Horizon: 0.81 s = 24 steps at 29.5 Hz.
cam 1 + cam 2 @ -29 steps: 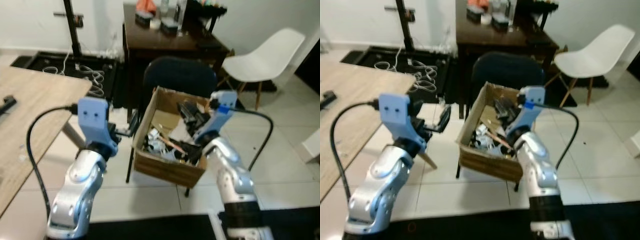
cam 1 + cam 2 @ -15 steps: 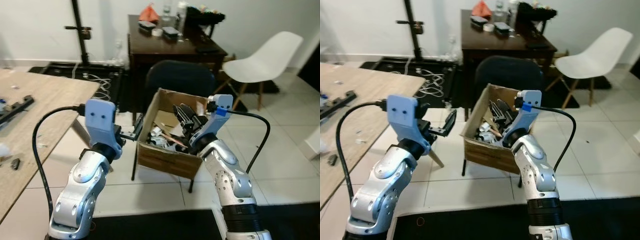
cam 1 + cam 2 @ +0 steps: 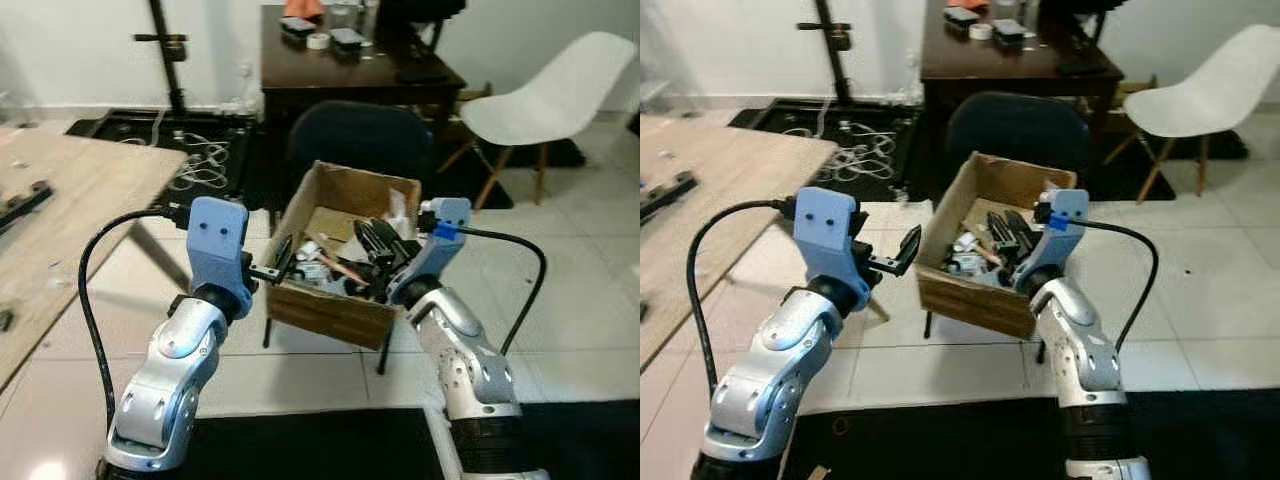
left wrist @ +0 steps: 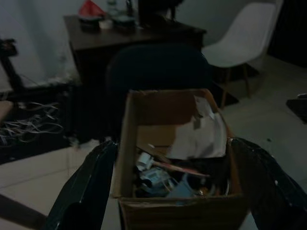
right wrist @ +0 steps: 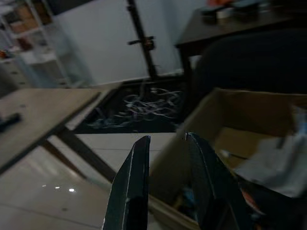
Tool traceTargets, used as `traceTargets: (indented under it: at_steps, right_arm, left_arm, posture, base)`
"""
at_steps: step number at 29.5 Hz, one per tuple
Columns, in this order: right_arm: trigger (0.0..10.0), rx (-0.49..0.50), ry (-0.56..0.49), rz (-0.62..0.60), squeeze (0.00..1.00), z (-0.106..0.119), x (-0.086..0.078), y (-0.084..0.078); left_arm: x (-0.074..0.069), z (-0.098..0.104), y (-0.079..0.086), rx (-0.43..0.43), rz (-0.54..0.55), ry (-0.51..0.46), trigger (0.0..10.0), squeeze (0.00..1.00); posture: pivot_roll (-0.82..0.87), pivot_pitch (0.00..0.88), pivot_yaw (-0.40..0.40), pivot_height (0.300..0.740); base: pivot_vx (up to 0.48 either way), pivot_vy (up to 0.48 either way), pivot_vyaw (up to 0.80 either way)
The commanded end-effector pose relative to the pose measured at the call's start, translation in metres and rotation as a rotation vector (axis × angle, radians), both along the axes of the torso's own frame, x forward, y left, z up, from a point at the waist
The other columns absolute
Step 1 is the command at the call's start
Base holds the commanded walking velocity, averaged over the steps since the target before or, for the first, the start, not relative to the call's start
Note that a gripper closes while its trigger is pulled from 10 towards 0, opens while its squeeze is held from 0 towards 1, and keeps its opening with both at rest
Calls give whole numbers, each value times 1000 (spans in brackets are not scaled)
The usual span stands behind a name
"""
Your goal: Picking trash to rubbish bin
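Both hands empty, left hand (image 3: 277, 262) wide open, right hand (image 3: 375, 243) slightly parted over the box (image 3: 330, 310); light crumpled scraps (image 4: 199, 139), so pinch gently at an edge.

A home office or study with a white tiled floor (image 3: 590, 330): a dark wooden desk (image 3: 350, 75) stands against a pale wall, a dark office chair (image 3: 355, 145) before it and a white shell chair (image 3: 545, 95) beside; a light wood table (image 3: 700, 200) and tangled cables (image 3: 855, 160) lie nearby
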State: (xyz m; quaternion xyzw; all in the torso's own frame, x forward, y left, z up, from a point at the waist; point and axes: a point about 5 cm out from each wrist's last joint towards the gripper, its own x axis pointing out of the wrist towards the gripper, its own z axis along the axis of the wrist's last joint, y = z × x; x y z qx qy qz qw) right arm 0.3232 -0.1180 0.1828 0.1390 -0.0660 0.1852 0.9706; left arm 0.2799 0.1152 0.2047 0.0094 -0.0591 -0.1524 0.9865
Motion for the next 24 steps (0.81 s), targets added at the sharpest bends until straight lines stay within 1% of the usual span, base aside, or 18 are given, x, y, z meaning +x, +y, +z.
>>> traceTargets:
  at_steps: [1, 3, 6, 11, 12, 13, 18, 19, 20, 21, 22, 24]
  right_arm:
    - [10000, -22, -3, 12, 0, -1, -2, 5]
    - [10000, -31, -2, 11, 0, -2, -3, 6]
    - [10000, -48, -9, 15, 0, -1, -2, 8]
    - [10000, -65, -16, 20, 0, 0, -2, 9]
    - [10000, -70, -18, 21, 0, 0, -1, 10]
    - [10000, -70, -18, 21, 0, 0, -1, 10]
    - [10000, -94, -35, 19, 0, 2, 0, 12]
    - [10000, -103, -38, 19, 0, 3, 1, 12]
    - [10000, -108, -38, 19, 0, 2, 1, 11]
    - [10000, -119, -33, 13, 0, 0, 1, 9]
    - [10000, -123, -30, 11, 0, -2, 1, 7]
    - [10000, -138, -21, -4, 0, -5, 3, 2]
  left_arm:
    - [2, -6, 6, 4, 38, 36, 10000, 0]
    - [1, -7, 7, 1, 53, 52, 10000, 0]
    - [1, -8, 10, -9, 75, 68, 10000, 0]
    - [0, -8, 11, -13, 93, 62, 10000, 0]
    - [0, -8, 14, -6, 121, 58, 10000, 0]
    - [0, -8, 14, -6, 121, 58, 10000, 0]
    - [2, -6, 21, -20, 187, 41, 10000, 0]
    - [2, -7, 22, -19, 201, 46, 10000, 0]
    - [2, -10, 23, -23, 196, 74, 10000, 0]
    - [2, -14, 28, 4, 214, 82, 10000, 0]
    - [3, -17, 30, 6, 229, 89, 10000, 0]
    - [4, -25, 38, -34, 258, 147, 10000, 0]
  posture:
    - [228, 65, -24, 740]
    - [234, 72, -28, 740]
    - [234, 72, -28, 740]
    - [239, 75, -35, 740]
    - [239, 75, -35, 740]
    - [239, 75, -35, 740]
    - [237, 73, -43, 740]
    - [237, 73, -43, 740]
    - [237, 73, -43, 740]
    - [237, 74, -46, 740]
    - [233, 76, -48, 740]
    - [228, 76, -52, 740]
  base:
    - [0, 0, 0]
    - [0, 0, 0]
    - [0, 0, 800]
    - [0, 0, 800]
    - [0, 0, 800]
    - [0, 0, 800]
    - [0, 0, 800]
    - [0, 0, 800]
    - [0, 0, 800]
    - [0, 0, 800]
    - [0, 0, 800]
    - [0, 0, 800]
